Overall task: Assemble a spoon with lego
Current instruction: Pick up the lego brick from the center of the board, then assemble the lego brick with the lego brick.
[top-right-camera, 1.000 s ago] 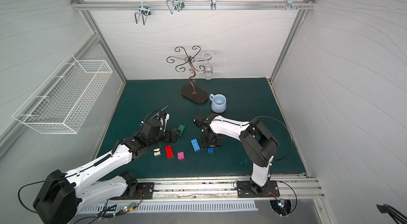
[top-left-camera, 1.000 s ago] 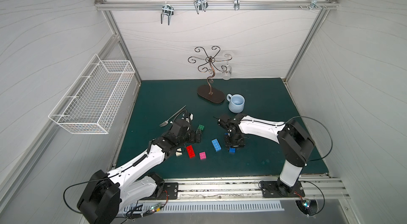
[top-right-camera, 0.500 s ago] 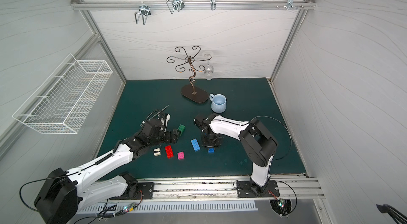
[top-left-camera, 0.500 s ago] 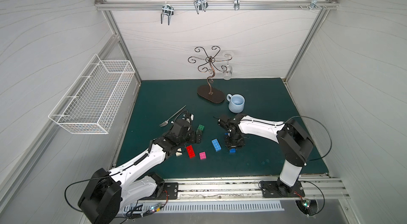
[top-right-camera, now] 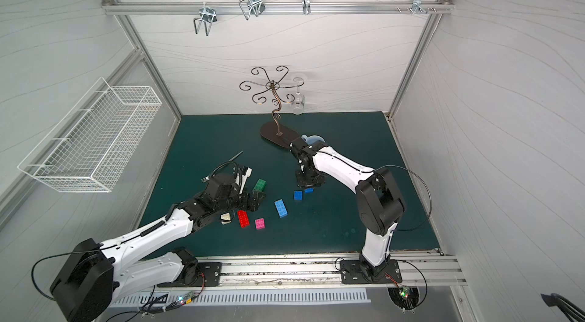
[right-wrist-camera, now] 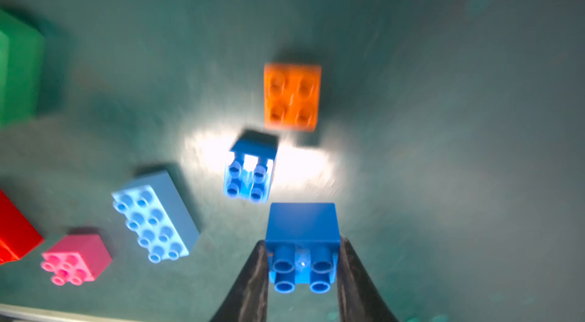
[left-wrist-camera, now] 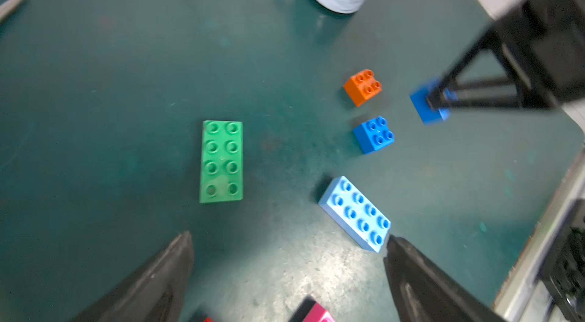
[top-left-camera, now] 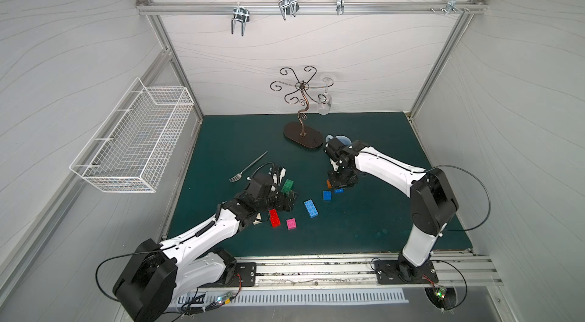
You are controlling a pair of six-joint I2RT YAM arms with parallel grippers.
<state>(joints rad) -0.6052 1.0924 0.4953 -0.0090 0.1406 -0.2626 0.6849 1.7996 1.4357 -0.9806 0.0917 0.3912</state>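
We are at the very start of the spoon: no two bricks are joined. Our right claw [right-wrist-camera: 302, 260] is clenched on a small square blue plastic brick [right-wrist-camera: 302, 225] near the middle of the green table [top-left-camera: 364, 225]. Our left claw [left-wrist-camera: 288, 238] hangs spread and empty by the long green studded brick [left-wrist-camera: 221, 161]. The long light blue brick [left-wrist-camera: 356, 212] and the rest lie loose toward the front edge.

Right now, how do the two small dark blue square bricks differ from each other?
The free blue brick lies alone on the mat; the gripped blue brick is clamped in the shut right gripper. In both top views the free blue brick shows whole, while the gripped blue brick is partly hidden under that gripper. Both are square, four-studded and the same blue.
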